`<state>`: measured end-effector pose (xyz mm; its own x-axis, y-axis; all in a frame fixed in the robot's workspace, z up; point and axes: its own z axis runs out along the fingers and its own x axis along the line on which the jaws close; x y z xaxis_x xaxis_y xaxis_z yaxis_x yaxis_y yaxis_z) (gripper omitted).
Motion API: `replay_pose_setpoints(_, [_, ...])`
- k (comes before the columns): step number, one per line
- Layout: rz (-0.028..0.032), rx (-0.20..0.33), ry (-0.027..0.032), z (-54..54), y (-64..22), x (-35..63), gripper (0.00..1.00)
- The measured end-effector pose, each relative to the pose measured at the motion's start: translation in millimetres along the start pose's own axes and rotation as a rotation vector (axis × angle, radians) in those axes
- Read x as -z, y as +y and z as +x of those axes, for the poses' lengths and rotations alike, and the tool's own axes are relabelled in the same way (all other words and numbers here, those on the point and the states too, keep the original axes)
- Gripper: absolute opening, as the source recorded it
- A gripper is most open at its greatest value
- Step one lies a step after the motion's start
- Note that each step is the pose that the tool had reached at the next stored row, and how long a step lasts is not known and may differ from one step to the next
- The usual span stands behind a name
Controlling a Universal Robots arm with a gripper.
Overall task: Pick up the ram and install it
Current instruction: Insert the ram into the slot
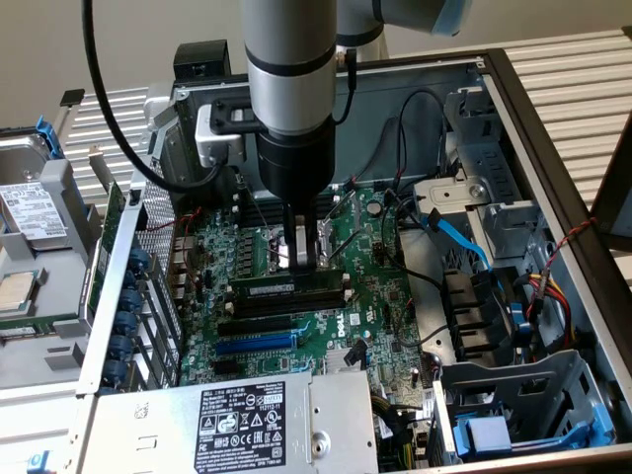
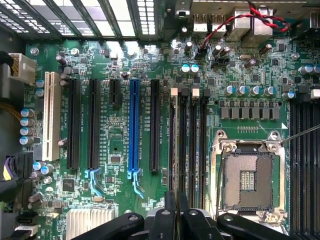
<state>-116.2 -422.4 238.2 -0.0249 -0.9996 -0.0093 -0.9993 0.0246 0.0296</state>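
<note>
One ram (image 1: 286, 287) (image 2: 174, 145) stands on edge among the long black memory slots (image 2: 192, 140) of the green motherboard (image 1: 380, 291), between the processor socket (image 2: 247, 180) and the blue expansion slot (image 2: 134, 125); its white label faces the exterior view. Just above its top edge hangs the tool (image 1: 306, 259) (image 2: 175, 210), fingers closed on the ram.

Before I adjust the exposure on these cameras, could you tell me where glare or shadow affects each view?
Exterior view: the slatted surface outside the case is bright, while the motherboard lies in dimmer light beneath the arm. Wrist view: light washes out the vent grille, the motherboard is evenly lit, and the gripper reads as a dark shape.
</note>
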Motion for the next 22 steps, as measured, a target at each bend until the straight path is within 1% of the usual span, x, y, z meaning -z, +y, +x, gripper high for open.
replay_pose_setpoints(9, [-0.0017,0.000,-0.0002,0.1,0.0,-0.9,0.13])
replay_pose_setpoints(22, [-0.0019,0.000,-0.0003,0.8,-0.1,-2.5,0.13])
